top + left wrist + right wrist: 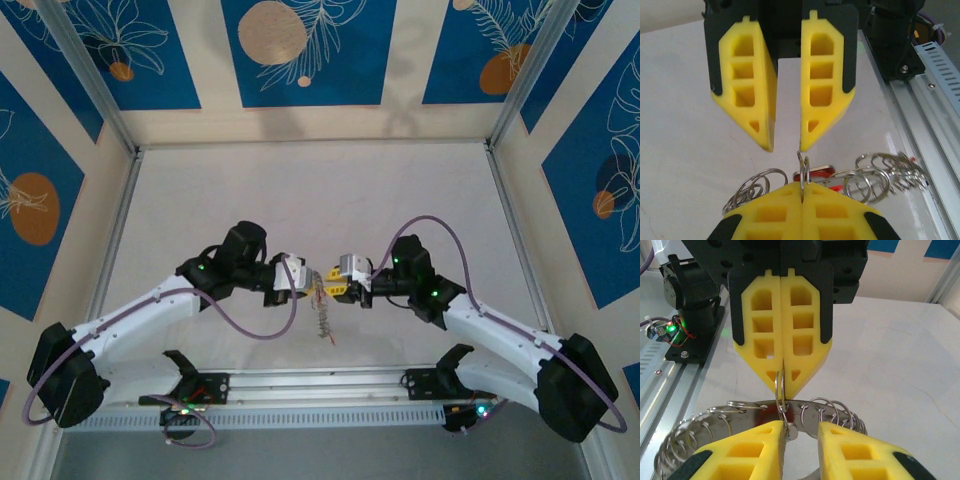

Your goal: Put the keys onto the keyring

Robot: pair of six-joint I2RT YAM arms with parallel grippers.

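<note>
The keyring (322, 315) hangs above the table between both grippers: a flat silver band (840, 400) carrying many small split rings (875, 180). My left gripper (802, 186) is shut on one upright split ring (804, 167) of it, which the right wrist view shows pinched at its tips (784, 382). A red key (817, 173) with a silver edge hangs just behind that ring. My right gripper (801, 427) faces the left one with its jaws apart. A small ring end (788, 429) touches its left finger. From above, the two grippers (312, 278) (335, 284) nearly meet tip to tip.
An aluminium rail (320, 385) with the arm bases runs along the near table edge, below the hanging ring. The white tabletop (320, 200) stretches behind the grippers to the patterned back wall. Metal posts (510, 90) frame the sides.
</note>
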